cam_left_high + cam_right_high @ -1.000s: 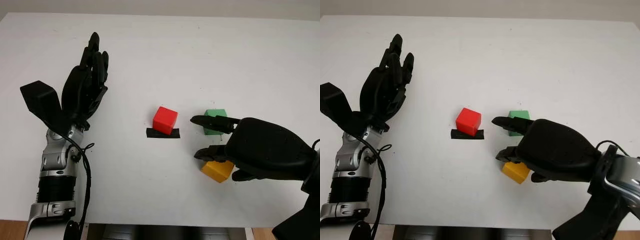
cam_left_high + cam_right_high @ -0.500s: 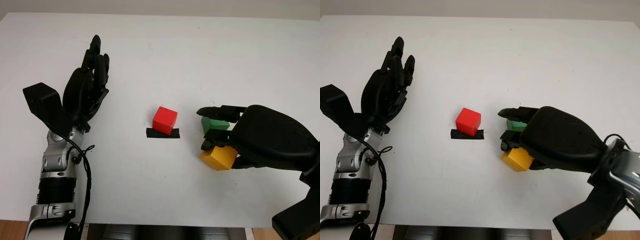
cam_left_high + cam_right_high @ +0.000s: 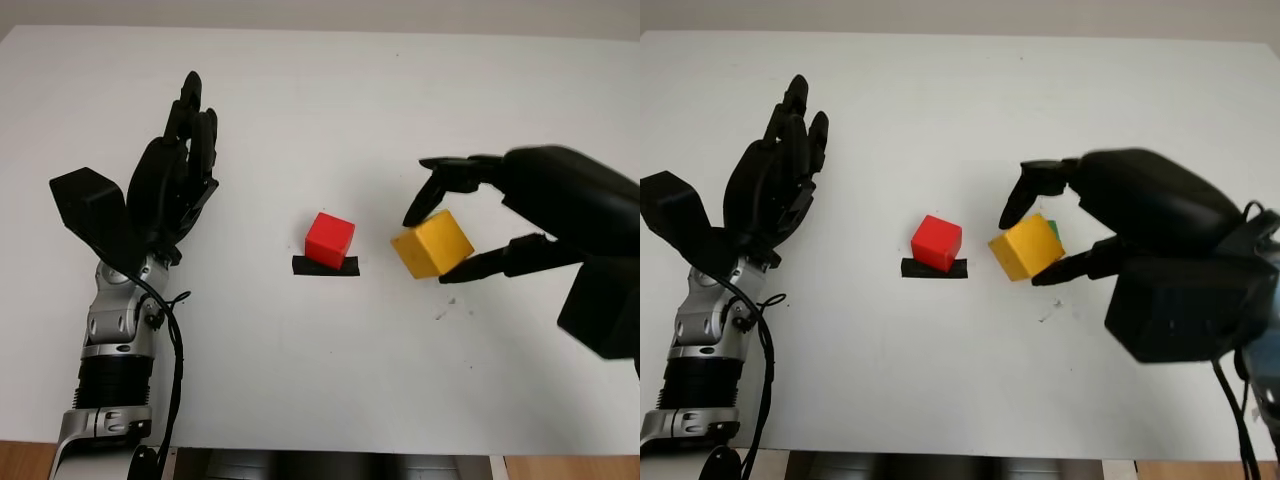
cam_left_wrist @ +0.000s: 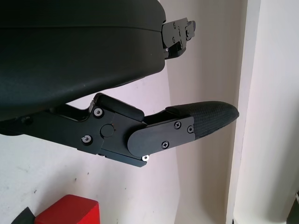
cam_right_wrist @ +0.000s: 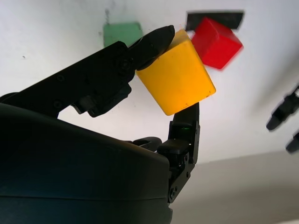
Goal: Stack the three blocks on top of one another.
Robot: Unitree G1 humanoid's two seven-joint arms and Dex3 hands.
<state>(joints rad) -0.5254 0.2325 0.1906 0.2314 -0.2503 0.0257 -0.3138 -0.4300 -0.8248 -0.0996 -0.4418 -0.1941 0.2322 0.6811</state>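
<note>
The yellow block [image 3: 431, 244] is being pinched, tilted, by the right hand [image 3: 470, 222] above the table [image 3: 320, 90] beside the red block [image 3: 329, 239], so slipping or a crooked landing is being risked, while the open left hand [image 3: 172, 180] is being held well apart.

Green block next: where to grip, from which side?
Judgement: grip the green block across two opposite vertical faces, coming from above. It sits flat on the table, apart from the red block. First the right hand must free itself of the yellow block.

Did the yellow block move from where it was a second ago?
Yes. The yellow block was on the table; now the right robot hand holds it lifted, nearer the red block.
</note>
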